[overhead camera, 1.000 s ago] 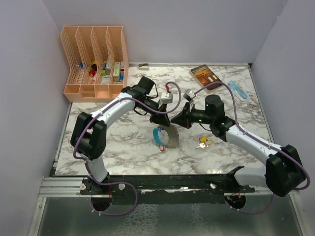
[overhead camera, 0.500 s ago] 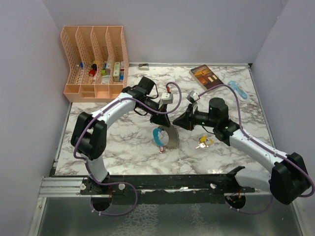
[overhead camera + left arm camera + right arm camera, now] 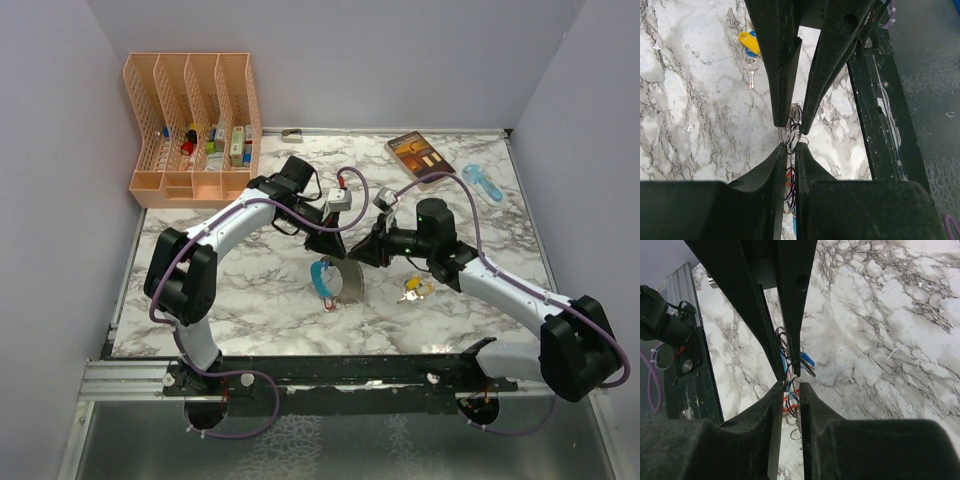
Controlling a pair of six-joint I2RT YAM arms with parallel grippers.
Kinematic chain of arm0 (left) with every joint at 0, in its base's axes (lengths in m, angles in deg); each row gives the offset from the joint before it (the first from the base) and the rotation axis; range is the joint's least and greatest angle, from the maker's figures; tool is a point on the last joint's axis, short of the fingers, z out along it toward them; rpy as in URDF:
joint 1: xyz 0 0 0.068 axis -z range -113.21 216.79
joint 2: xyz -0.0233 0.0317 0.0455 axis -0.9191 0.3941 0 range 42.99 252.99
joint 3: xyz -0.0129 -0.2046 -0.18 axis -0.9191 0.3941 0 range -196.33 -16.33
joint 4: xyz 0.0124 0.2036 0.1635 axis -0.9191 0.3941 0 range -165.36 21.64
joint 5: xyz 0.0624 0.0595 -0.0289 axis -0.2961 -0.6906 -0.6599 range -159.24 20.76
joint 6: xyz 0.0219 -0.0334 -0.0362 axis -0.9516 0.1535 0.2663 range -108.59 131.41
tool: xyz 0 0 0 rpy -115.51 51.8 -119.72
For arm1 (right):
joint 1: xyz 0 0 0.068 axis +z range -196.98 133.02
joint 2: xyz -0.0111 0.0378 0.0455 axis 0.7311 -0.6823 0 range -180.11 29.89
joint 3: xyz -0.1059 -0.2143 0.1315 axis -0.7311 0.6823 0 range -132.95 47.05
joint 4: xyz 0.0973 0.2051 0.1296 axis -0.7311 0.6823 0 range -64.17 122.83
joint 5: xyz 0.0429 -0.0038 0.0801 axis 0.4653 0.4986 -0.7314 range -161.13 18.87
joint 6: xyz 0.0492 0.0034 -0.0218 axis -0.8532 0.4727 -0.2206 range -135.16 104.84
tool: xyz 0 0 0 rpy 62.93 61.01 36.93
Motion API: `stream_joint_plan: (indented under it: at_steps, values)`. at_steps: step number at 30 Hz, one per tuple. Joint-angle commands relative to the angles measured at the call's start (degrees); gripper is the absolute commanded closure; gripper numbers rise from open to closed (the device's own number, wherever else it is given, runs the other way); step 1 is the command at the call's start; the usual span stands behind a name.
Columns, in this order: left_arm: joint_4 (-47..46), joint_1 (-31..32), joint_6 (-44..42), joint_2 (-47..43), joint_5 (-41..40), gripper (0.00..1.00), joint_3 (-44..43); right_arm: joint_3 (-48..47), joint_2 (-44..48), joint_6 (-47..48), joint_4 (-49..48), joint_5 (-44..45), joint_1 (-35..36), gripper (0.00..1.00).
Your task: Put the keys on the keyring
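The keyring (image 3: 328, 278), with a light-blue curved piece, a red tag and a grey fan, hangs just above the marble table. My left gripper (image 3: 335, 247) is shut on its thin wire rings from the left; they pass between its jaws in the left wrist view (image 3: 791, 147). My right gripper (image 3: 360, 252) meets it tip to tip from the right. Its jaws are closed to a narrow gap on the same ring loops (image 3: 789, 386), above the red tag (image 3: 790, 399). A key with a yellow tag (image 3: 413, 291) lies loose on the table, also in the left wrist view (image 3: 749, 44).
A peach file organizer (image 3: 195, 120) holding small items stands at the back left. A brown patterned box (image 3: 418, 153) and a light-blue object (image 3: 482, 182) lie at the back right. A black rail (image 3: 350, 368) runs along the front edge.
My right gripper drew back a little to the right, then came in again to the rings. The left gripper and the hanging keyring have stayed put.
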Motion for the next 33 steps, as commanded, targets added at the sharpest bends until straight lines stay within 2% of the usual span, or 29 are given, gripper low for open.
stream_joint_plan:
  at_steps: [1, 9, 18, 22, 27, 33]
  values:
    - [0.61, 0.18, -1.09, 0.45, 2.01, 1.0, -0.33, -2.22, -0.74, 0.49, -2.17, -1.85, -0.09, 0.82]
    - [0.55, 0.19, -1.04, 0.63, 1.83, 1.0, -0.17, -3.37, -1.26, 0.36, -2.26, -1.58, -0.09, 0.82]
    - [0.5, 0.19, -1.04, 0.36, 1.79, 1.0, -0.25, -4.12, -3.02, 0.81, -1.76, -3.2, -0.09, 0.99]
    - [0.51, 0.17, -0.94, 0.52, 1.74, 1.0, -0.28, -3.34, -2.03, 0.76, -1.59, -2.45, -0.09, 0.99]
    - [0.37, 0.18, -0.65, 0.57, 1.81, 0.91, -0.27, -2.2, 0.2, 0.28, -1.27, -0.96, -0.09, 0.99]
    - [0.34, 0.17, -0.86, 0.8, 2.17, 0.93, -0.02, -0.53, 1.6, -0.73, -2.17, -1.01, -0.09, 0.99]
